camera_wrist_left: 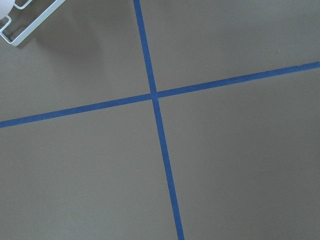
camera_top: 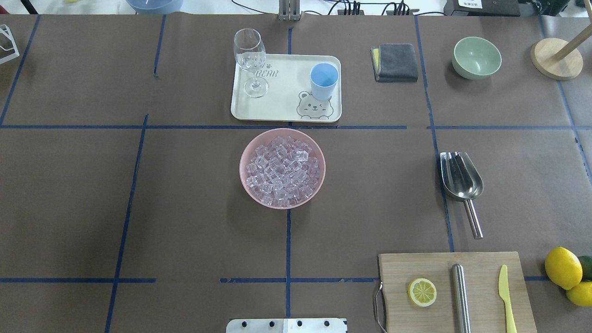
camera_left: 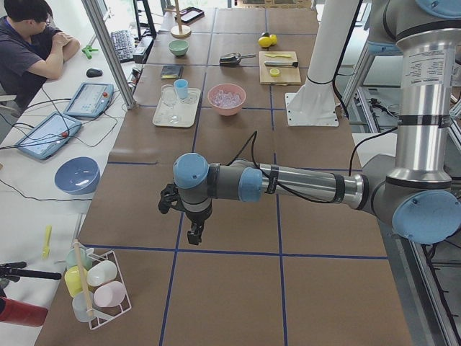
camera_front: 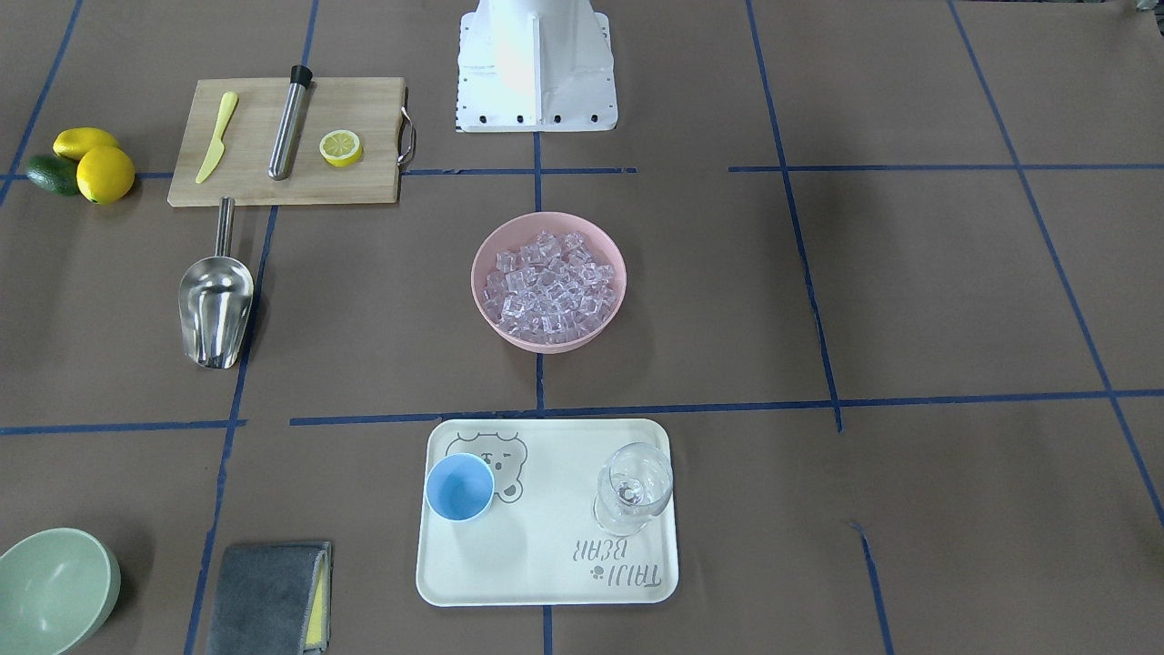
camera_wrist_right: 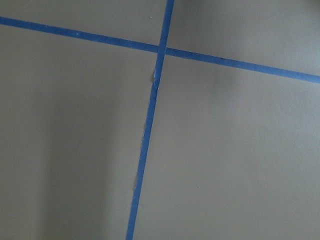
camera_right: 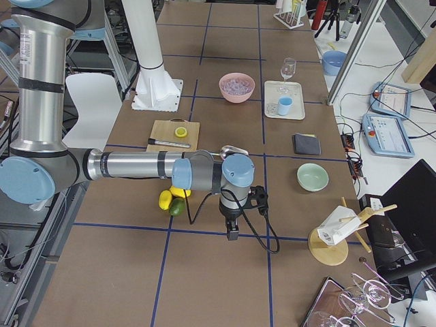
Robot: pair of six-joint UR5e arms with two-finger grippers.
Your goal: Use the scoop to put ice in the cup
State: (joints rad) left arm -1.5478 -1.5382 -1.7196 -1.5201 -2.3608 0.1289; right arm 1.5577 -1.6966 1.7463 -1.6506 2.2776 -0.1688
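Note:
The ice [camera_top: 283, 170] fills a pink bowl [camera_top: 247, 185] at the table's middle; it also shows in the front view [camera_front: 548, 289]. The light-blue cup [camera_top: 323, 81] stands upright and empty on a cream tray [camera_top: 286, 111], also seen in the front view [camera_front: 459, 488]. The steel scoop [camera_top: 461, 178] lies on the table on the right side, handle toward the robot, also in the front view [camera_front: 215, 305]. My left gripper [camera_left: 193, 234] shows only in the left side view, far from the objects; I cannot tell its state. My right gripper [camera_right: 232, 233] shows only in the right side view; I cannot tell its state.
A stemmed glass [camera_top: 250, 58] stands on the tray. A cutting board [camera_top: 434, 270] holds a lemon slice [camera_top: 422, 292], a steel cylinder [camera_top: 460, 296] and a yellow knife [camera_top: 506, 296]. Lemons [camera_top: 563, 267], a green bowl [camera_top: 477, 57] and a grey cloth [camera_top: 397, 62] lie on the right.

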